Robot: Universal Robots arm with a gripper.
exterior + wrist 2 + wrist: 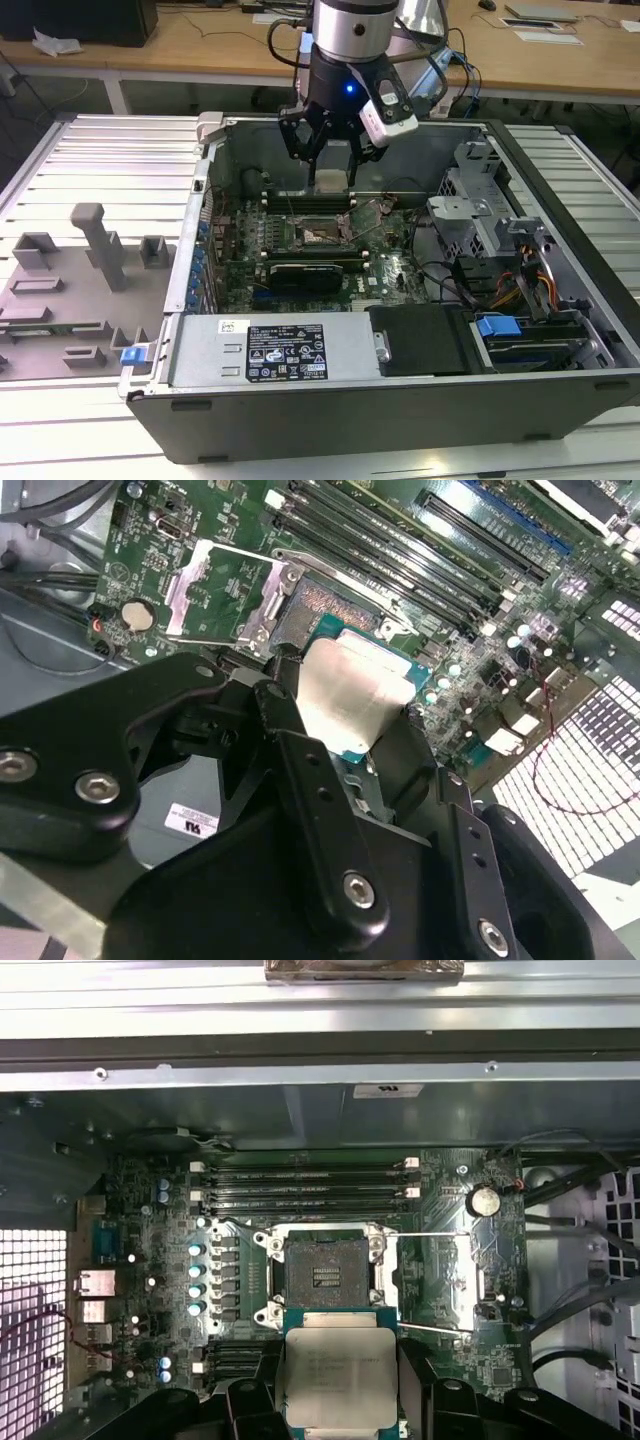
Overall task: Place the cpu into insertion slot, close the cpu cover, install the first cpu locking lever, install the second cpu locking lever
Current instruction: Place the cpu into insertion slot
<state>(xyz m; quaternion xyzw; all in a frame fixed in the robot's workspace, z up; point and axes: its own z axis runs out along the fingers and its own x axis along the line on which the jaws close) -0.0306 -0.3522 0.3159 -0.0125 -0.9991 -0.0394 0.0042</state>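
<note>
Slatted metal bench (100, 140), wooden desks behind, grey plastic fixtures (90, 250) sitting on the exterior view's left. Next over is the open PC case (400, 400). The gripper (331, 168) is clamped on the cpu (337, 1385) by its edges, hanging just above the insertion slot (325, 1278), not seated. The cpu cover (183, 592) is flipped open beside it. Drive cage (470, 215) on the right.

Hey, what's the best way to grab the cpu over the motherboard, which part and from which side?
I'd pinch the cpu by two opposite thin edges, coming from above its flat metal top. It is a thin flat square, so only the edges give parallel faces to squeeze. The gripper holds it that way now, near the insertion slot.
</note>
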